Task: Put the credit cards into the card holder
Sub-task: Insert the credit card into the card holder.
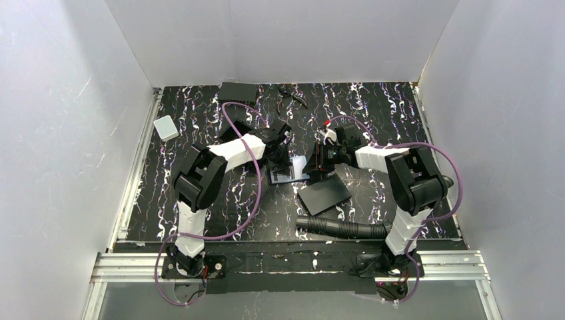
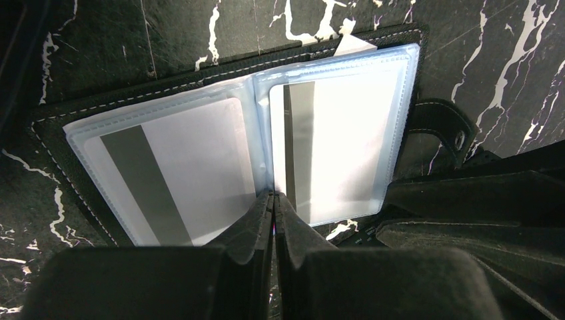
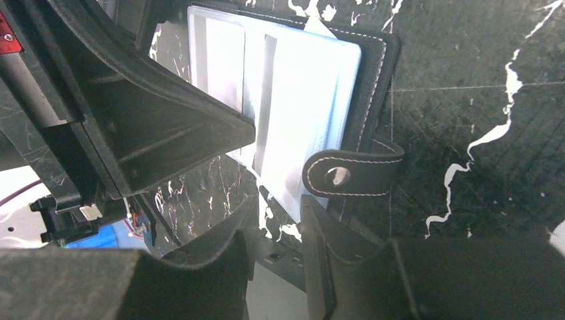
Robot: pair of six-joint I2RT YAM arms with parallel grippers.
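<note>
**At the holder's fold: two cards sleeved**

Near the arm bases a hose [image 1: 343,227] lies across the tabletop [image 2: 500,67], with a black sheet [image 1: 324,195] just beyond it. Past these, at mid-frame in the top view, the holder [image 2: 133,99] lies open and flat.

The left pincer [image 2: 273,212] is closed tight, its tips at the lower end of the fold. Whether it nips a sleeve edge I cannot tell. The right pincer [image 3: 276,257] stands part open and empty, just beside the strap [image 3: 353,172].

Beyond the tips, two cards [image 2: 333,147] sit inside clear sleeves, one on each side of the fold, stripe up.

The cards look light, stiff and slick. They are probably best pinched by a short edge and slid in. The sleeves look soft and likely to buckle unless the holder is pinned down.

Glare washes out the card faces. The left pincer hides the sleeves' lower edge. At the holder's upper edge a white corner [image 2: 353,45] peeks out, and I cannot tell whether it is card or paper. I can make out no loose card.
</note>
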